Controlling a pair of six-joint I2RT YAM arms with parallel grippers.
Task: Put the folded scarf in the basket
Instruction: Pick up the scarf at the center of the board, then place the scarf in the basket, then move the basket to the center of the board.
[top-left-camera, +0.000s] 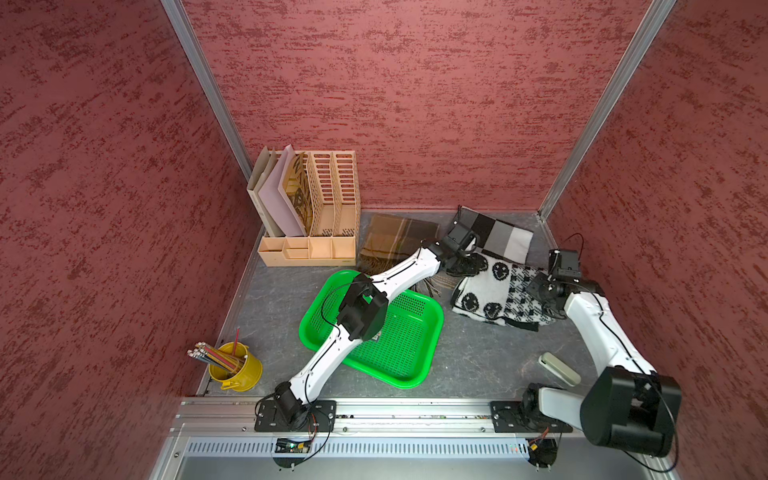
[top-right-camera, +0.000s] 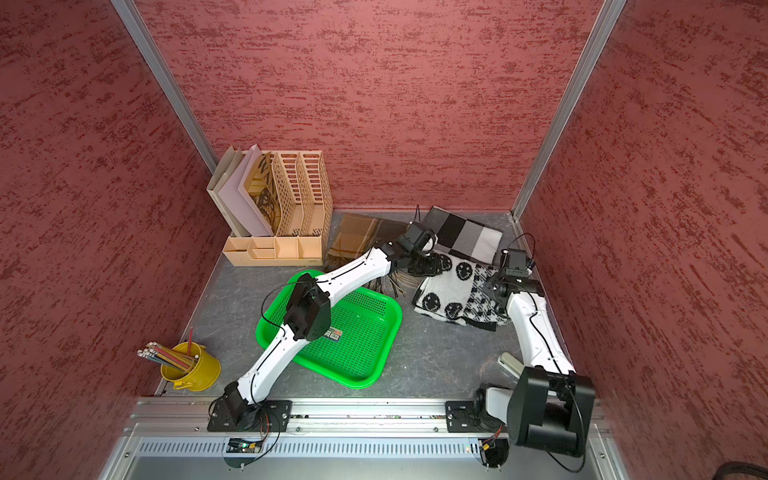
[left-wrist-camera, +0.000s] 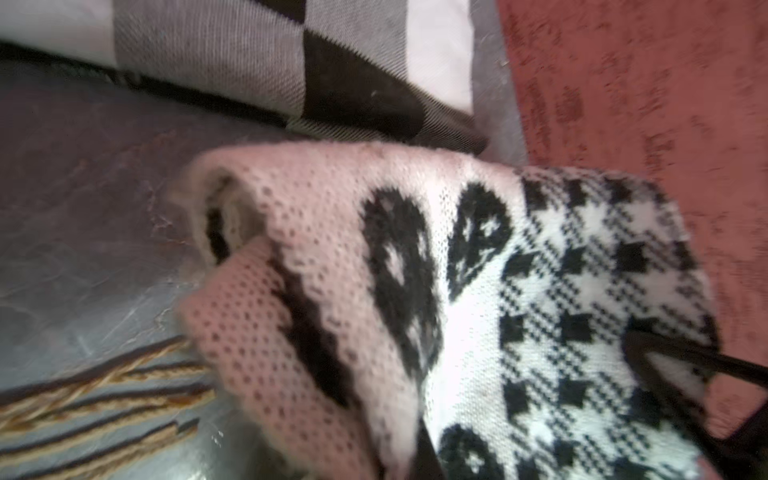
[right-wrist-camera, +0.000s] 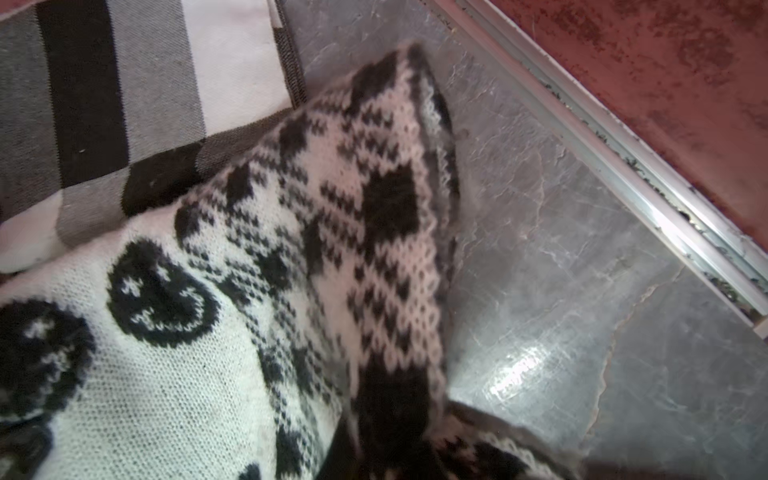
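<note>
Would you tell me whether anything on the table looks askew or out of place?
The basket sits turned at an angle to the table edge, and the brown scarf trails its fringe toward the basket's corner.

Closed in on three sides by dark red wall panels (top-left-camera: 415, 104) with a rough, mottled plaster texture. Joined at the far corners by slim upright aluminium posts (top-left-camera: 203, 83). Floored with a flat grey tabletop (top-left-camera: 478, 361) of marbled, slate-like finish, veined with pale cracks. Edged at the wall foot by a thin metal strip (right-wrist-camera: 623, 178). Bounded at the near side by a silver aluminium rail (top-left-camera: 415, 405) above a slotted grey metal strip (top-left-camera: 395, 449). Lit softly, with one bright glare patch (right-wrist-camera: 515, 374) on the grey surface.
</note>
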